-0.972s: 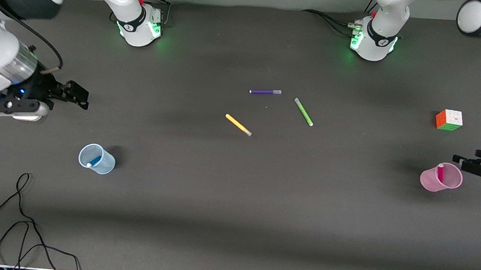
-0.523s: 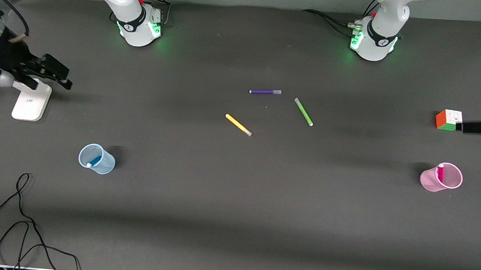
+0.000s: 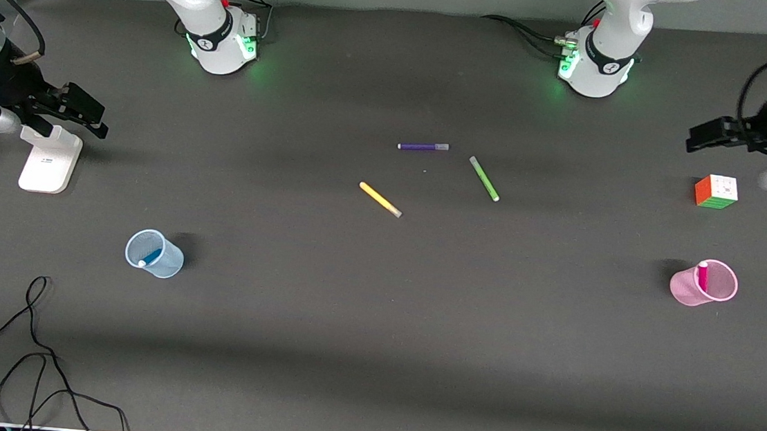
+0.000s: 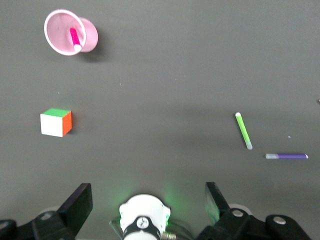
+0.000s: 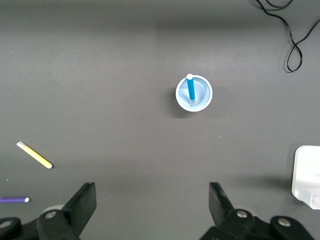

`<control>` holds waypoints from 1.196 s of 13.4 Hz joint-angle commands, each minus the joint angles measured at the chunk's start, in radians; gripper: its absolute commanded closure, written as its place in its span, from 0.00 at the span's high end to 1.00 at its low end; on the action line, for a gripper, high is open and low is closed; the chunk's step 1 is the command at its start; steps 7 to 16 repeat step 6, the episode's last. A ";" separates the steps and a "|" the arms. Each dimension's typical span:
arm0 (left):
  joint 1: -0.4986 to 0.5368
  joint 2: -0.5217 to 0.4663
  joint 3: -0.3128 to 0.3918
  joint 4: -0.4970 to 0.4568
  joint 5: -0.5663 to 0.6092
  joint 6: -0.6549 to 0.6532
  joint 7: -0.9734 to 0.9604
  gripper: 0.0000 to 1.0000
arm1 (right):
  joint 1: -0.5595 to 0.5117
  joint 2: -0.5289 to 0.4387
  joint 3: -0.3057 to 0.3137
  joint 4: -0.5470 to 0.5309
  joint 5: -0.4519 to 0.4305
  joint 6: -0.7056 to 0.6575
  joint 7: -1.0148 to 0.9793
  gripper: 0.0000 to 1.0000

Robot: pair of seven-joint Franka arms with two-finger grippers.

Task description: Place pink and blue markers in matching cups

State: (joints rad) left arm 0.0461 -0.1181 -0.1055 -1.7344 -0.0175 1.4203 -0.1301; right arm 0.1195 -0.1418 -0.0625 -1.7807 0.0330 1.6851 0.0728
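Standing in their cups (image 3: 155, 254) (image 3: 704, 283), both markers (image 3: 149, 257) (image 3: 702, 275) looked placed. Left gripper (image 3: 699, 135) and right gripper (image 3: 84, 109) hung aloft, jaws apart, empty. Risk: light cups could tip if bumped.

High front cam faces bases; both wrist cams look straight down, sharing purple marker (image 3: 423, 147).

Robot lab: two bench-mounted arms (image 3: 212, 27)
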 commanded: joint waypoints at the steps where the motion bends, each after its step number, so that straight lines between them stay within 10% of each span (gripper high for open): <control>1: -0.011 -0.065 -0.010 -0.073 0.034 0.068 -0.013 1.00 | -0.004 0.007 0.007 0.006 -0.012 -0.001 0.013 1.00; 6: -0.169 0.060 0.170 0.071 0.094 0.060 -0.003 1.00 | -0.007 0.014 0.009 0.023 -0.013 -0.002 0.012 1.00; 16: -0.169 0.060 0.170 0.071 0.094 0.060 -0.003 1.00 | -0.007 0.014 0.009 0.023 -0.013 -0.002 0.012 1.00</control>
